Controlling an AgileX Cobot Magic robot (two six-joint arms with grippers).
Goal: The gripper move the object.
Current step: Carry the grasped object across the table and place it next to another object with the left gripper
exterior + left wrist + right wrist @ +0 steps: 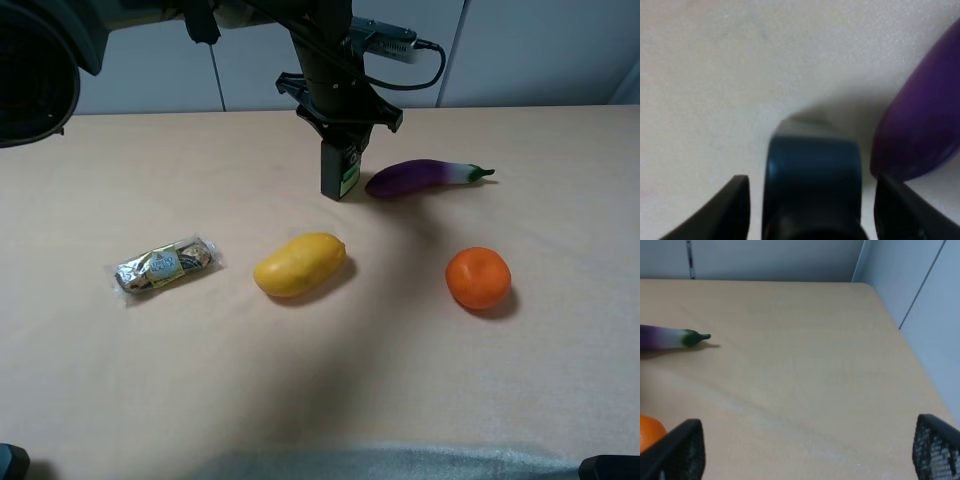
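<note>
Box [812,155] stood upright on the tabletop [300,390]; my left tool [811,180] straddled it, jaws apart. Looked light, rigid, kinda slick, so I'd pinch the flat sides low.

Soft, even light from above fills the exterior high view, bright and without glare; the orange [478,277] and the mango [299,265] cast short, soft shadows toward the view's lower right; a broad dim shadow lies across the middle of the table [90,380]; the foil pack [166,264] glints a little; focus is sharp there; the left wrist view is blurred throughout, the box [812,180], the eggplant [925,130] and the left gripper [815,210] all smeared at the edges, with a grey shadow beyond the box; the right wrist view is clear at mid-distance; the right gripper [807,450] looks soft; a pale sheen streaks the tabletop.
</note>
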